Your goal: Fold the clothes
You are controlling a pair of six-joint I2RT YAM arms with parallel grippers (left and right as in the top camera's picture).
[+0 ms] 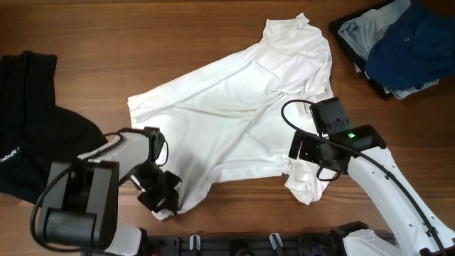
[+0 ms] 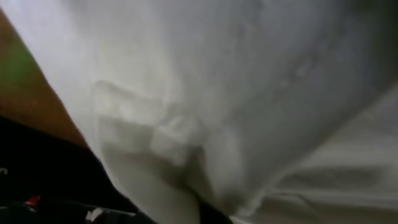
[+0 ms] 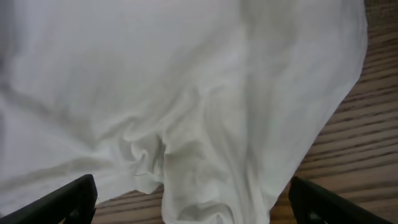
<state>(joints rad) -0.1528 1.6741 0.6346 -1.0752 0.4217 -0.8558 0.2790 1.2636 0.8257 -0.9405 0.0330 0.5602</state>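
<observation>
Left end effector [image 1: 162, 193] was clamped shut on the near corner of the white tee [image 1: 234, 99]. Right end effector [image 1: 307, 163] hung wide open over its bunched edge. Tee lay spread mid bench [image 1: 106, 43], btw a black top [image 1: 35, 128] & a blue/grey pile [image 1: 398, 46].
</observation>
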